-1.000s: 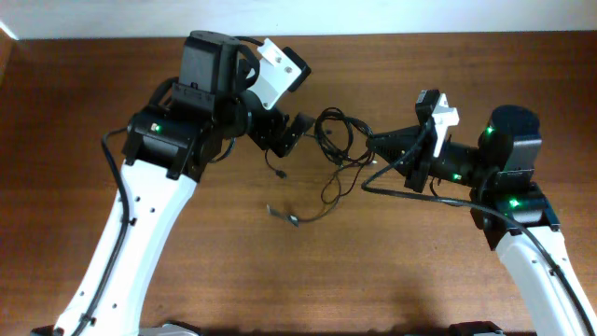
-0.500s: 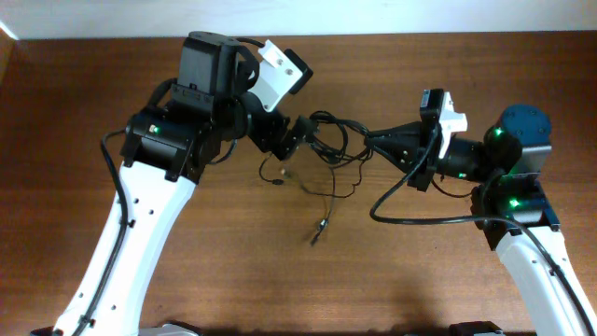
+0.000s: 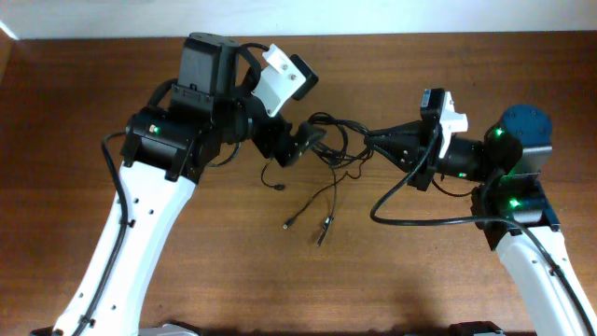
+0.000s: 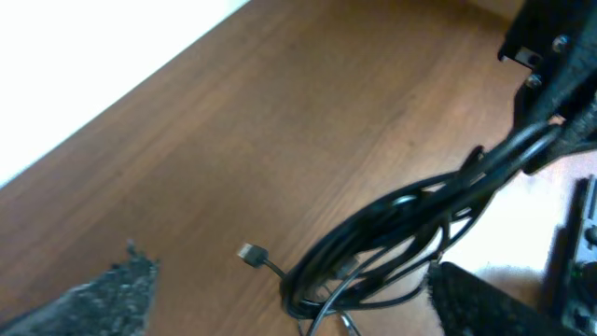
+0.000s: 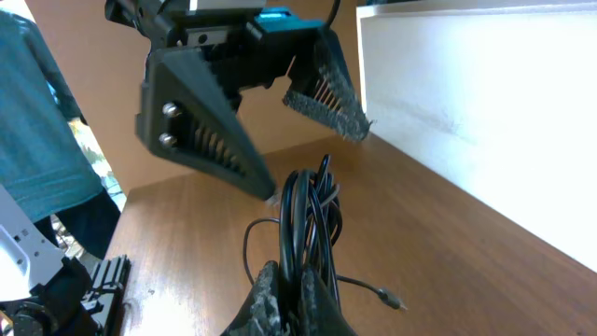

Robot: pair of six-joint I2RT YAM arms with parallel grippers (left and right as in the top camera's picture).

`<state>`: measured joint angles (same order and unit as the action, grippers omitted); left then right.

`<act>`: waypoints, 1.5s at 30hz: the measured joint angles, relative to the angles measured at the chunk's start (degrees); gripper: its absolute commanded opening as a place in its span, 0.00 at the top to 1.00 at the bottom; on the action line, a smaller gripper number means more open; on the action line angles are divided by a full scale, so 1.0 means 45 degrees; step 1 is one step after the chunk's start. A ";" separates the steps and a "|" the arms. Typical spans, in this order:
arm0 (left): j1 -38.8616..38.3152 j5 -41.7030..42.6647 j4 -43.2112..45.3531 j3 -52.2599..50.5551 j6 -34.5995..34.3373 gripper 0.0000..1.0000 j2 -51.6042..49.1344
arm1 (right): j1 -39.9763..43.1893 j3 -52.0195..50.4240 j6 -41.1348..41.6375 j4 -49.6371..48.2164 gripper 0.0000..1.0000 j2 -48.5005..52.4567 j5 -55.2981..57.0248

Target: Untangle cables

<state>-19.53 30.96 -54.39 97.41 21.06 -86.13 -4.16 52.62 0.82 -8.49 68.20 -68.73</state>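
- Bench: the cables are held above it as one bunch, strung between the two arms.
- Left arm: the left jaws are spread as wide as they go and nothing is gripped. In the wrist view the looped end of the cables is seen between the two pads, nearer the right-hand one. Contact cannot be told.
- Right arm: the right jaws are clamped tight on the far end of the cables, with several cords pinched together at the tips.
- Long axis: in the overhead view the bunch runs roughly left to right, from the right jaws straight toward the left jaws, with the loops fanned out at the left end.
- Key relation: the free left jaws are the nearer ones and the loops lie right in their mouth. A close here is judged likely to trap several cords, so one strand should be singled out first.
- Plugs: three loose tails hang from the bunch down to the bench, apart from both jaws.
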 measured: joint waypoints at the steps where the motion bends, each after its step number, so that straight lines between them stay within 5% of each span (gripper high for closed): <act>1: 0.0000 0.0136 -0.0219 0.0000 0.0000 0.01 0.0000 | 0.0000 0.0000 -0.0005 -0.0131 0.96 0.0000 -0.0005; 6: 0.0000 0.1107 -0.0928 0.0000 0.0631 0.01 -0.0005 | 0.0000 0.0000 -0.0039 -0.1001 0.96 0.0000 -0.0510; 7: 0.0000 0.1239 -0.0928 0.0000 0.0753 0.08 -0.0005 | 0.0000 0.0000 -0.0039 -0.1025 0.96 0.0000 -0.0578; 11: 0.0000 0.1384 -0.0971 0.0000 0.0840 0.66 -0.0005 | 0.0000 0.0000 -0.0053 -0.1035 0.96 0.0000 -0.0661; 14: 0.0000 0.1418 -0.0981 0.0000 0.0962 0.88 -0.0005 | 0.0000 0.0000 -0.0049 -0.1035 0.96 0.0000 -0.0665; 17: 0.0000 0.1418 -0.1015 0.0000 0.1059 0.98 -0.0005 | 0.0000 0.0000 -0.0049 -0.1044 0.96 0.0000 -0.0656; 26: 0.0000 0.1282 -0.0923 0.0000 0.1083 1.00 -0.0005 | 0.0000 0.0000 -0.0049 -0.1044 0.94 0.0000 -0.0651; 34: 0.0010 0.0039 -0.0724 0.0000 0.1083 1.00 -0.0005 | 0.0000 0.0000 -0.0117 -0.1064 0.76 0.0000 -0.0661; 45: 0.0860 -0.0228 -0.0729 0.0000 0.1073 1.00 -0.0005 | 0.0000 0.0000 -0.0165 -0.0816 0.67 0.0000 -0.0544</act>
<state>-15.66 29.93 -57.67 97.41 25.89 -86.15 -4.16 52.62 0.08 -12.16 68.20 -71.18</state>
